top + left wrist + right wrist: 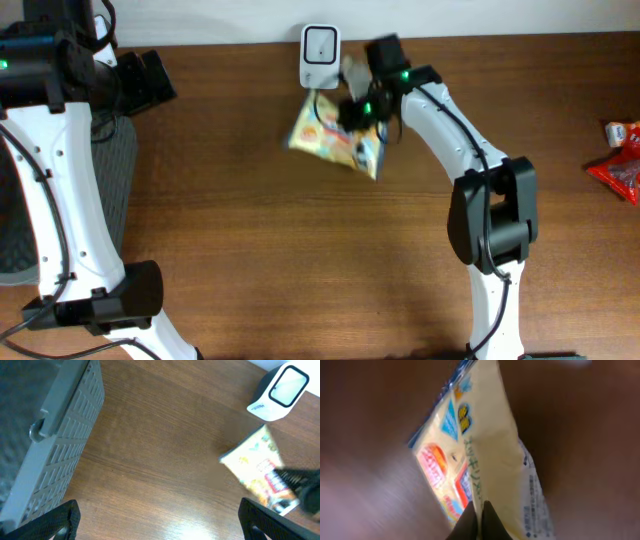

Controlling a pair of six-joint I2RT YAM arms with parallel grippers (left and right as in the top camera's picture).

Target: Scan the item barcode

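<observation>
We count one yellow printed plastic snack packet (335, 140), one white box-shaped barcode scanner (320, 55) and one grey slatted plastic crate (65, 435). On the one brown wooden surface (280, 260) we also count one red crinkled packet (620, 172) and one small red-and-white item (622, 131), its kind unclear. We count two white jointed robot arms: the left arm (70, 200) and the right arm (440, 120).

Mock shop checkout: barcode scanner (320, 55), basket (65, 435), wooden table (300, 250).
</observation>
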